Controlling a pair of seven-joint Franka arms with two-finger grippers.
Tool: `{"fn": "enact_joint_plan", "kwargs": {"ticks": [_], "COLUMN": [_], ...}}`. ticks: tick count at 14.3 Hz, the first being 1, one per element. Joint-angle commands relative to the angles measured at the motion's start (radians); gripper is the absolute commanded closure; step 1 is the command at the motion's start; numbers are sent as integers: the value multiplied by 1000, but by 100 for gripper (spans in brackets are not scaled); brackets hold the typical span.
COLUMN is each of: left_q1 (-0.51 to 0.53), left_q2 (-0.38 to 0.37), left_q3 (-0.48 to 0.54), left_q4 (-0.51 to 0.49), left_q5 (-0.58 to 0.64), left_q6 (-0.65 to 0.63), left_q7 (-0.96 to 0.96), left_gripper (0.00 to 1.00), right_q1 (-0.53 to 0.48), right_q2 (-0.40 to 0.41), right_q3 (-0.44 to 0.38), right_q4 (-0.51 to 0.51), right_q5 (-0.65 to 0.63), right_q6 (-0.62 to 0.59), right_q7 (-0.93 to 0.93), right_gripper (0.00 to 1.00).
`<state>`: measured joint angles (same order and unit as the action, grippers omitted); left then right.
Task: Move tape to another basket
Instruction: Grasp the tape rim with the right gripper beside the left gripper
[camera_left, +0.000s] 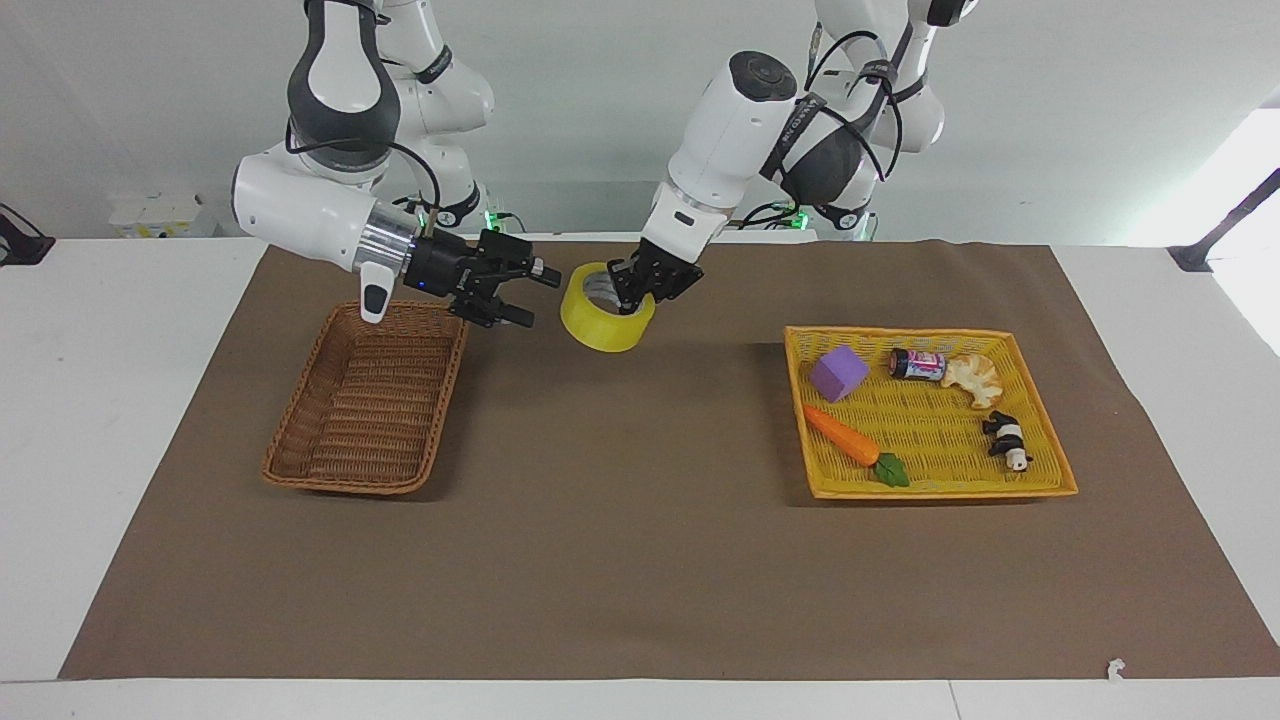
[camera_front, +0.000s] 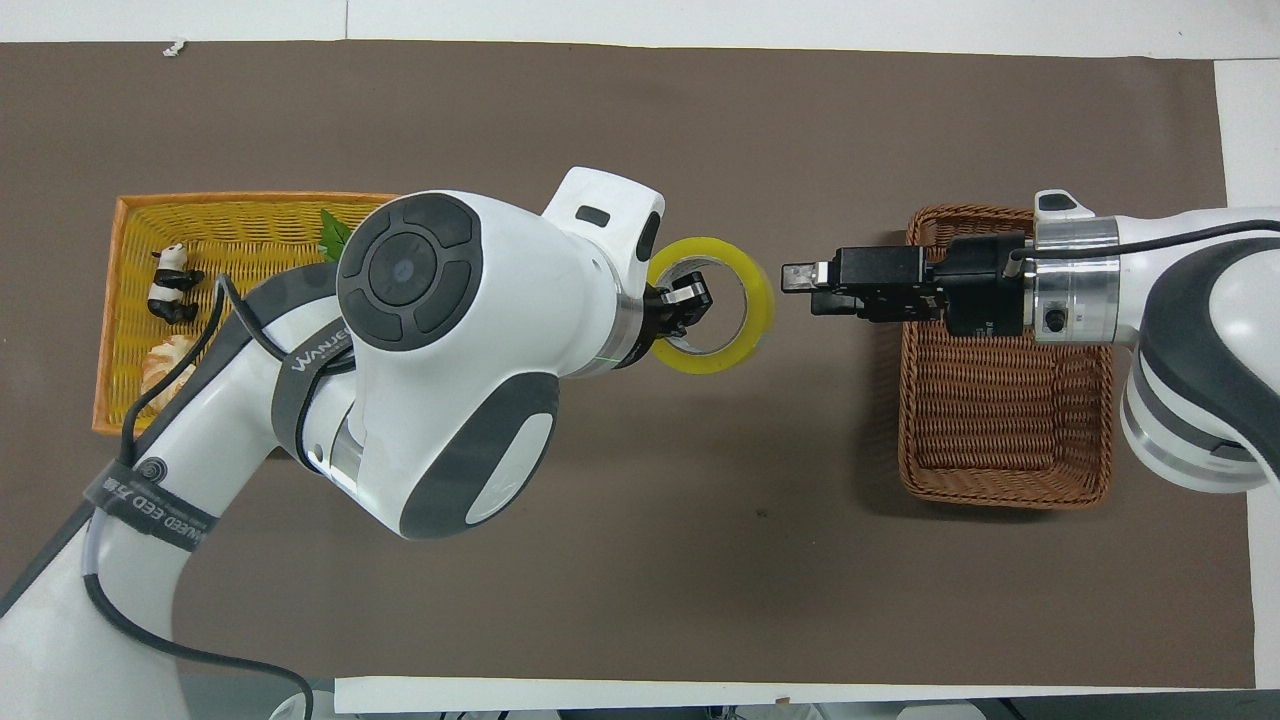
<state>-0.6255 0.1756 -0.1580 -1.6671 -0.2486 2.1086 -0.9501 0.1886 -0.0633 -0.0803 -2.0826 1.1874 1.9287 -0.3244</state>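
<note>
The yellow tape (camera_left: 598, 328) hangs in the air over the brown mat, between the two baskets and close to the brown wicker basket (camera_left: 365, 400). My left gripper (camera_left: 632, 293) is shut on the roll's wall, with one finger inside the core. In the overhead view the tape (camera_front: 750, 325) hangs from the left gripper (camera_front: 690, 300). My right gripper (camera_left: 535, 297) is open and level over the basket's corner, pointing at the tape, a small gap away. It also shows in the overhead view (camera_front: 800, 290), as does the empty basket (camera_front: 1005, 420).
A bright yellow flat tray (camera_left: 925, 430) lies toward the left arm's end. It holds a purple block (camera_left: 838, 372), a toy carrot (camera_left: 842, 437), a small can (camera_left: 917, 364), a pale toy food piece (camera_left: 972, 378) and a panda figure (camera_left: 1006, 441).
</note>
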Motion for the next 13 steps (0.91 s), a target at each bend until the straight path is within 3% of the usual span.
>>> {"fn": "enact_joint_plan", "kwargs": {"ticks": [1, 7, 13], "left_q1": [-29, -42, -42], "left_q2": [13, 13, 15], "left_q3": [14, 14, 14], "left_q4": [36, 36, 49], "left_q5": [-12, -9, -9], "left_q6": [-19, -21, -29], "left_q7": [-10, -10, -9], "left_gripper": [100, 100, 100], "right_q1": [28, 32, 89], "right_q2": [-16, -16, -18], "right_q3": [-3, -3, -3], "right_q4": [-24, -28, -44], "right_q5": [20, 11, 11], "right_q6": [18, 22, 111], "right_q7": [-30, -32, -33], "right_gripper": [2, 6, 11]}}
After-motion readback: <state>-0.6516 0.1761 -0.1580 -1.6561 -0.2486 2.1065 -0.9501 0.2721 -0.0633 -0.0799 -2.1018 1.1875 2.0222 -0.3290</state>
